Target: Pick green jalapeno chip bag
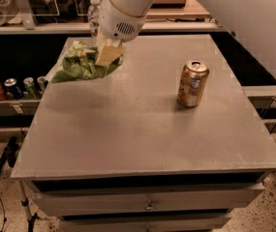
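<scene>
Camera view: cream two-finger gripper [109, 53] clamped on right edge of crumpled green foil chip bag [79, 64]. Bag hangs left of and below it, seemingly clear of grey tabletop [142, 129]. Judged light, soft, slippery; best pinched at a thick fold. Gold soda can [192, 83] well to the right.

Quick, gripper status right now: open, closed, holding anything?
The gripper: closed on the green chip bag, holding it well above the table near its back-left corner.
</scene>
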{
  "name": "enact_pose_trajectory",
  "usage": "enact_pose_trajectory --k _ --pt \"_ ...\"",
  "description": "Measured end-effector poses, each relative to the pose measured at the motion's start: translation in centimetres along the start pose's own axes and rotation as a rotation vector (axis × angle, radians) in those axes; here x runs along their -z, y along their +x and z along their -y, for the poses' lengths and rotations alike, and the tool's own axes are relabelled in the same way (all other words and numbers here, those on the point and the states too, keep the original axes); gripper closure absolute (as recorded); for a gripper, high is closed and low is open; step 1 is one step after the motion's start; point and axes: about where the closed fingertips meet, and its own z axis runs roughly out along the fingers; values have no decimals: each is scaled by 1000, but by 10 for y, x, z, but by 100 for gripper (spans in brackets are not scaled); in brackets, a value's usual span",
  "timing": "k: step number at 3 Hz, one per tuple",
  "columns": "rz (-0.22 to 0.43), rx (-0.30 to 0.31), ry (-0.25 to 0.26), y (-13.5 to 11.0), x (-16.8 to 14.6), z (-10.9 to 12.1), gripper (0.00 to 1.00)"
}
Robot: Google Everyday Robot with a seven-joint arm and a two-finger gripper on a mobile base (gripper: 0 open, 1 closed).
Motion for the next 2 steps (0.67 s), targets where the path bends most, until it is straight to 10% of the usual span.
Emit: enact_pose_trajectory --k 2 --pt "-1 18 18 -6 19 11 100"
